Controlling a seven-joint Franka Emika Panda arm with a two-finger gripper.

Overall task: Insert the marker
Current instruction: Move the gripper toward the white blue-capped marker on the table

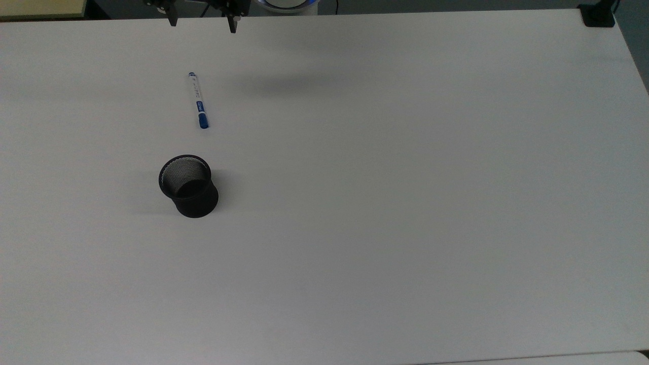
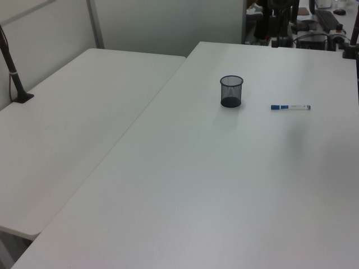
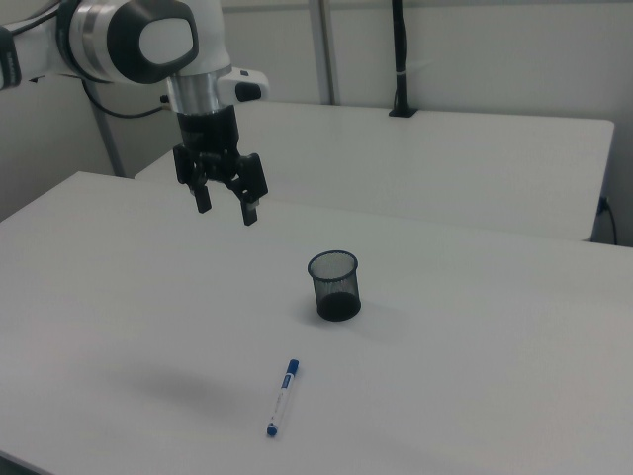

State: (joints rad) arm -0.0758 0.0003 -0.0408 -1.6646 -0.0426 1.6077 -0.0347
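The marker (image 1: 198, 100) lies flat on the white table (image 1: 405, 203), white barrel with a blue cap pointing toward the black mesh cup (image 1: 188, 185). It also shows as the marker (image 2: 290, 107) and the marker (image 3: 282, 397). The cup (image 2: 231, 91) stands upright and empty, seen too as the cup (image 3: 334, 285). My gripper (image 3: 226, 210) hangs high above the table, open, with nothing between its fingers. In the top view the gripper (image 1: 203, 23) sits at the upper edge, beyond the marker's small-tipped end.
A second white table (image 2: 73, 129) adjoins this one in the left view. A black clamp post (image 2: 14, 73) stands on it. Equipment clutters the far end (image 2: 314, 28) past the table's edge.
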